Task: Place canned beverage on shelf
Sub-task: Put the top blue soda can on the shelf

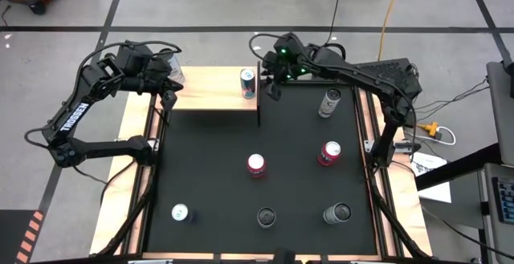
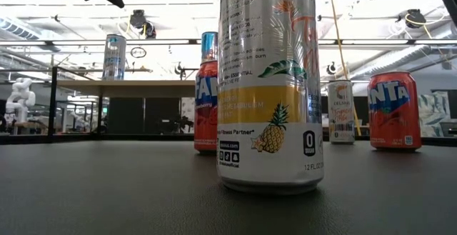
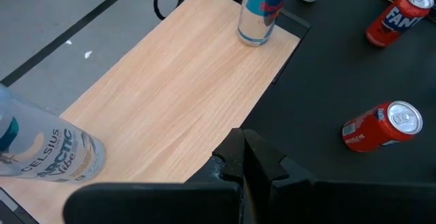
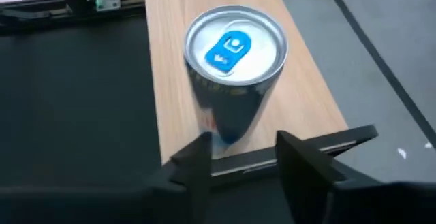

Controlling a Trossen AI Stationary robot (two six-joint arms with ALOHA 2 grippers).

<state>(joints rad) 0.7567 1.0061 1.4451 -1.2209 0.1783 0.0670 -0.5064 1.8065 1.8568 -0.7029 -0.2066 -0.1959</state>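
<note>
Right gripper [image 1: 271,78] hovers off the shelf's [image 1: 209,87] right end, fingers spread, apart from the blue can [image 1: 248,83] standing upright on that end. Left gripper [image 1: 166,95] pressed shut at the shelf's left edge, beside a white can [image 1: 173,74]. Six more cans on the mat [image 1: 209,176], well apart.

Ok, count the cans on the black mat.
6 on the mat: pale can by the right arm; left red can and right red can in the middle; white can, dark-topped can and grey can along the front. None looks hidden.
</note>
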